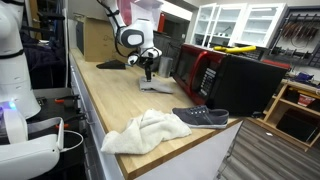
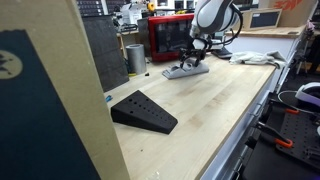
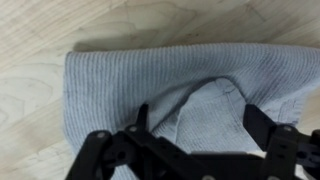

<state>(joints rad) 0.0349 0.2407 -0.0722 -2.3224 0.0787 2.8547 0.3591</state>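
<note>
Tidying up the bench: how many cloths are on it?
2. A grey cloth lies under the open jaws; a white towel lies near the bench edge, beside a dark shoe. More may be hidden.

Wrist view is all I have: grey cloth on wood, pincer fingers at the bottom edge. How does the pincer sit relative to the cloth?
Observer: In both exterior views the pincer hangs straight down just over the grey cloth, which lies low on the counter. The jaws are open, and I cannot tell whether the tips touch the cloth.
Operator: Anything else on that counter near it?
Observer: A grey metal cylinder and a red microwave. A dark shoe and a crumpled white towel lie further along, well apart from the cloth.
</note>
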